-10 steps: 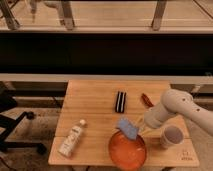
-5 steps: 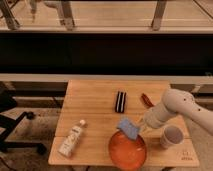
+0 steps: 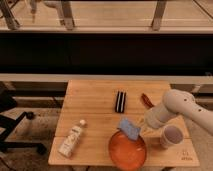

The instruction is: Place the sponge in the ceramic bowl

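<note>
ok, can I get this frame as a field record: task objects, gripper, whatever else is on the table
sponge: small light-blue rectangular sponge, overlapping the bowl's far rim, tilted
bowl: wide shallow orange-red ceramic bowl, at the table's near edge
gripper: gripper on the white arm, holding the sponge
other items: black rectangular block; white bottle lying flat; whitish cup right of the bowl
surface: wooden table

I'm seeing the sponge (image 3: 129,128) held in the air over the ceramic bowl's (image 3: 125,154) far rim by the pincer (image 3: 140,131) just right of it, cup (image 3: 171,136) standing farther right, bottle (image 3: 71,140) lying left, block (image 3: 120,101) behind, the rest on the tabletop (image 3: 95,102).
</note>
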`<state>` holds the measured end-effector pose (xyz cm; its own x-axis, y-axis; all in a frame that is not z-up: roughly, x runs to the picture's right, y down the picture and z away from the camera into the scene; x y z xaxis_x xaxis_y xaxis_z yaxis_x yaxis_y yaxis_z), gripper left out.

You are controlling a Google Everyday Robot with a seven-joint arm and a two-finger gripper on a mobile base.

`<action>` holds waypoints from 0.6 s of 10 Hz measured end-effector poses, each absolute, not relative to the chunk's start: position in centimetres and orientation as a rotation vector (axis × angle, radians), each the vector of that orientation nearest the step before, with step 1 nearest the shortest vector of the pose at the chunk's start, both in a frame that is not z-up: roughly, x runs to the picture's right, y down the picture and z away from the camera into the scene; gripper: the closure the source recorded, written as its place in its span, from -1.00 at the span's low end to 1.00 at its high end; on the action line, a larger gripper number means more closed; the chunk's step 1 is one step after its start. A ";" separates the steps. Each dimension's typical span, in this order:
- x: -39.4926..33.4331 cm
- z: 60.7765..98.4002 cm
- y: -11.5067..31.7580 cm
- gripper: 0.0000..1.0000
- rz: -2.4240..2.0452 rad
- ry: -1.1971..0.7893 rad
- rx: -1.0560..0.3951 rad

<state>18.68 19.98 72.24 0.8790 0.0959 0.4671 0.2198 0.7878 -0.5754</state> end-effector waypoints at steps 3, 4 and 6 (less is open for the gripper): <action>18.8 72.2 20.0 0.99 -0.072 -0.498 -0.664; 18.9 72.2 20.0 0.99 -0.072 -0.497 -0.664; 18.9 72.1 20.1 0.99 -0.074 -0.495 -0.664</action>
